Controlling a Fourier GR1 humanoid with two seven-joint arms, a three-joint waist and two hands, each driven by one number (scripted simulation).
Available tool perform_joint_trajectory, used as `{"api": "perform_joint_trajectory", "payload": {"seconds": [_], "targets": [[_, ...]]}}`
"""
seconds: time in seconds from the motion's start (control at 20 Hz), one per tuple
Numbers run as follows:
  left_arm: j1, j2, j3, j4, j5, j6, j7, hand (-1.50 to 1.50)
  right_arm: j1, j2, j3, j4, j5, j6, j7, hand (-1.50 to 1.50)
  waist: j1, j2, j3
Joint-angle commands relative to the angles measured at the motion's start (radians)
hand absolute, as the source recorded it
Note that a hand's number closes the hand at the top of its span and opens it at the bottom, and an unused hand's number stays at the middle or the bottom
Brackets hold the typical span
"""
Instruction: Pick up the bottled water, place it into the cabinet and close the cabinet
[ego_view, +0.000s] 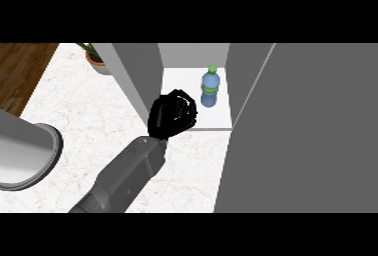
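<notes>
The bottled water (210, 89), clear blue with a green cap and green label, stands upright on the white shelf (184, 85) inside the open cabinet. My left hand (173, 115) is at the front edge of that shelf, just left of and nearer than the bottle, not touching it. Its fingers are curled and hold nothing. The cabinet's left wall (136, 75) rises right beside the hand. The open cabinet door (303, 130) is a large grey panel filling the right side. My right hand does not show.
A potted plant (96, 57) stands at the back left of the white marble counter (88, 115). A large grey round vessel (26, 155) sits at the left edge. Wooden floor (22, 70) shows beyond the counter's far left edge.
</notes>
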Motion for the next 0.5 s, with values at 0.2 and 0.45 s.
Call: {"api": "perform_joint_trajectory", "payload": {"seconds": [0.2,0.45], "targets": [[0.236,0.103,-0.073,-0.264,-0.046,-0.073,0.068,1.5,0.057,0.022,0.067,-0.224,-0.037,-0.049,0.09,1.5,0.015,-0.006,0.0],[0.423,0.202,-0.123,-0.468,-0.088,-0.065,0.056,-1.5,0.048,0.042,0.099,-0.224,0.017,-0.061,0.071,1.5,0.023,-0.008,0.0]]}}
